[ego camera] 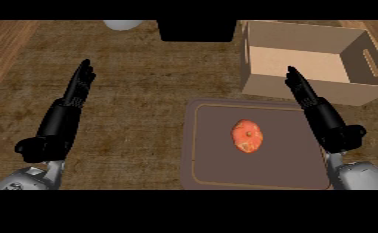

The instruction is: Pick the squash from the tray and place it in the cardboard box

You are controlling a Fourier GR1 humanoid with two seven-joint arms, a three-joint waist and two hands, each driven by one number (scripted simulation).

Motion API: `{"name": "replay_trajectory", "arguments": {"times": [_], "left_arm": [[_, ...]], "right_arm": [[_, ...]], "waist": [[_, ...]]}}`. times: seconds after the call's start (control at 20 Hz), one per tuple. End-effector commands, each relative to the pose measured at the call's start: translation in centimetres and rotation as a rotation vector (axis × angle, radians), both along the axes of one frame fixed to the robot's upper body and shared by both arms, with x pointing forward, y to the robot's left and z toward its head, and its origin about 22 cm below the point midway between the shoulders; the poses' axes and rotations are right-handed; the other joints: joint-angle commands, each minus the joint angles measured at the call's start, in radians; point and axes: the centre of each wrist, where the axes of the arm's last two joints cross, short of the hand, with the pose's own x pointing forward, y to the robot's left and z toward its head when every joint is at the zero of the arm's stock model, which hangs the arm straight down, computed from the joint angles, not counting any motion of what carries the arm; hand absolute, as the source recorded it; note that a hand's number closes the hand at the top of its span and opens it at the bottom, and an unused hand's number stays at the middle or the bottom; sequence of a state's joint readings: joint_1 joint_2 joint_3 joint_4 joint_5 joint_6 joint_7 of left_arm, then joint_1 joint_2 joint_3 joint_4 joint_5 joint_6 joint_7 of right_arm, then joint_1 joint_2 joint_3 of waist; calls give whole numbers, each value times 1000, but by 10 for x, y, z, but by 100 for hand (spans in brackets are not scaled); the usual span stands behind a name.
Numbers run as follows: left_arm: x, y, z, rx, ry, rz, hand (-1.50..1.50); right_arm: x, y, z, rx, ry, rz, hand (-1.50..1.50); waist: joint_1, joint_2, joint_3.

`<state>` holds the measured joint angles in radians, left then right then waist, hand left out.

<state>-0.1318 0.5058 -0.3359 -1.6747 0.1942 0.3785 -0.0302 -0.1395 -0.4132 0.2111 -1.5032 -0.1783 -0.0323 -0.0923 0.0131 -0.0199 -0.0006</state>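
At the view's right, the right black hand hangs with fingers straight, holding nothing, over the edge of the dark brown rectangular tray. An orange oval squash lies mid-tray, untouched; the open cardboard box stands just beyond. The left black hand rests open over the wooden bench. Risk, as judged: the rounded squash could roll from closing fingers, or catch the box's near wall.

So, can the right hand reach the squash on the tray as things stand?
Probably yes. The right hand is open at the right edge of the tray; the squash lies uncovered to its left, with nothing between them.
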Motion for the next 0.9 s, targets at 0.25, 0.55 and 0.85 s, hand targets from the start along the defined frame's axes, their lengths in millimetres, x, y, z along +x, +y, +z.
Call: {"name": "replay_trajectory", "arguments": {"times": [0.25, 0.55, 0.85], "left_arm": [[13, 33, 21, 183, -24, -107, 0], [17, 30, 9, 117, 16, -197, 0], [31, 12, 1, 133, 26, -211, 0]], "right_arm": [[-3, -36, 153, 1, -490, -243, -150], [-61, -64, 118, -368, -359, -269, -150], [-70, -52, 104, -643, -411, -96, -150]], "waist": [[-76, 3, -4], [-39, 16, 0], [-31, 20, 0]]}}
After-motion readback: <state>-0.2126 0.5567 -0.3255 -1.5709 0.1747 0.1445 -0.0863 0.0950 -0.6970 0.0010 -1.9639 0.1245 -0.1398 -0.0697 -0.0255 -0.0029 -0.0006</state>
